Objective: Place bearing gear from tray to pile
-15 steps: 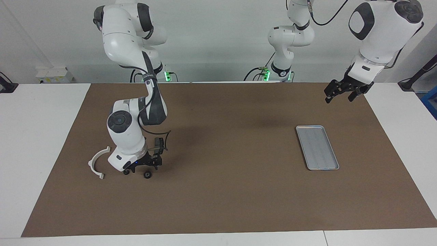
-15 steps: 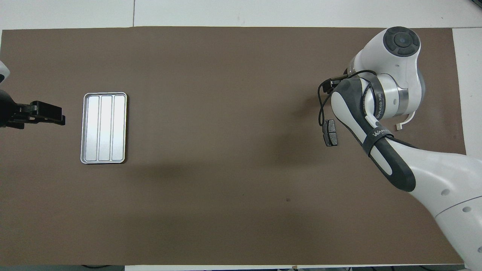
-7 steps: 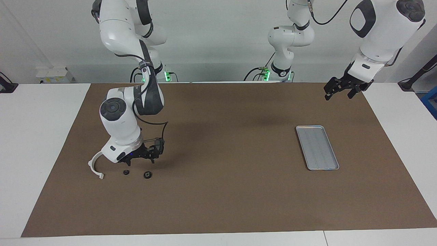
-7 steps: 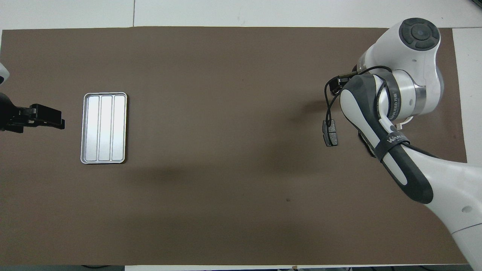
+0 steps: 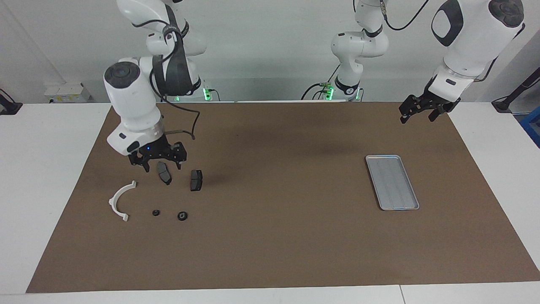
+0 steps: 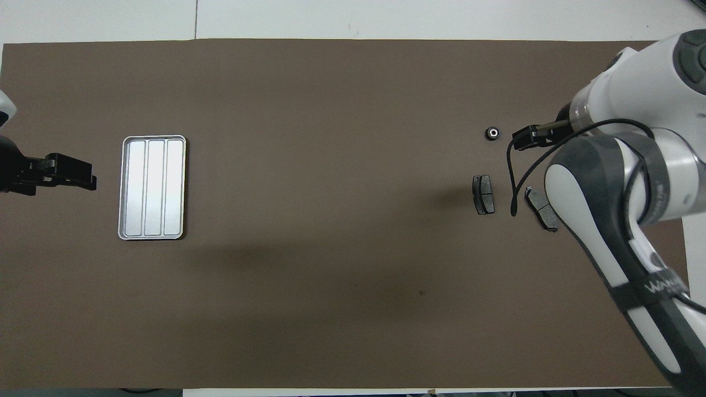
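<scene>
Tray (image 5: 392,182) lies toward the left arm's end of the table, on the brown mat (image 5: 278,236). Its ribbed floor shows bare in both views; no part rests in it.

Pile sits toward the right arm's end:
- white half-ring bracket (image 5: 121,200), nearest that end of the mat.
- 2 dark brake pads, one (image 5: 163,173) partly under the right gripper, the other (image 5: 196,180) just beside it toward the table's middle. They lie apart, not touching.
- 2 small dark round parts, farther from the robots than the pads: bearing gear (image 5: 182,216) and a smaller ring-like piece (image 5: 155,213). Each lies flat on the mat, near the bracket, not touching it or each other. In the overhead view only the gear shows; the right arm covers the other.

Right gripper (image 5: 158,162) hangs over the pads, above the mat, fingers spread wide, nothing between them. It touches no part.

Left gripper (image 5: 417,113) waits up over the mat's edge at its own end, near the tray but not over it, fingers spread apart, nothing in its grasp.

Judgement: the placing looks done. Gear is down among the pile's parts, tray holds nothing, both grippers are free. What seems left is only for the right arm to clear off from the pile.
</scene>
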Controlling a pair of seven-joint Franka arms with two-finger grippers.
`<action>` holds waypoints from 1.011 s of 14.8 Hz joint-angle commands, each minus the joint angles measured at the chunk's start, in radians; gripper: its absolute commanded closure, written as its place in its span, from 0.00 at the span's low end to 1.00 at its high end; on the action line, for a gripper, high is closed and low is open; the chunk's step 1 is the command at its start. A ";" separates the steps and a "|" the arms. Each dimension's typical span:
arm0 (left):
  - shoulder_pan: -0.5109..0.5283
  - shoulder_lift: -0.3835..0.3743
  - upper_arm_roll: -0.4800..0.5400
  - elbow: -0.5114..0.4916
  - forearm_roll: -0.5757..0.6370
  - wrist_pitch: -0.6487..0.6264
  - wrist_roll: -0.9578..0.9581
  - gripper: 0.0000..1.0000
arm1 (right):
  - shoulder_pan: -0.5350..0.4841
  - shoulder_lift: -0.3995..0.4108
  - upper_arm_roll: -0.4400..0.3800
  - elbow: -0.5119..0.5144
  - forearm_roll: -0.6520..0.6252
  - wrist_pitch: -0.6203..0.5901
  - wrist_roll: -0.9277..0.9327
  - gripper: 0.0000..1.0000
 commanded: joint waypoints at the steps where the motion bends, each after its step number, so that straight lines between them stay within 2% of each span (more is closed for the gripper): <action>1: -0.003 -0.003 0.001 0.011 0.010 -0.019 0.002 0.00 | -0.024 -0.173 0.009 -0.102 0.010 -0.078 -0.012 0.00; 4: -0.003 -0.004 0.001 0.011 0.010 -0.018 0.004 0.00 | -0.029 -0.235 0.004 -0.069 0.071 -0.158 -0.009 0.00; 9: -0.001 -0.007 -0.001 0.011 0.010 -0.013 0.005 0.00 | -0.032 -0.237 -0.004 0.045 0.161 -0.319 0.095 0.00; 12: -0.001 -0.007 0.001 0.008 0.010 -0.005 0.008 0.00 | -0.036 -0.235 -0.005 0.062 0.145 -0.379 0.106 0.00; 15: 0.000 -0.007 0.001 0.010 0.010 -0.004 0.010 0.00 | -0.033 -0.237 -0.005 0.056 0.103 -0.383 0.098 0.00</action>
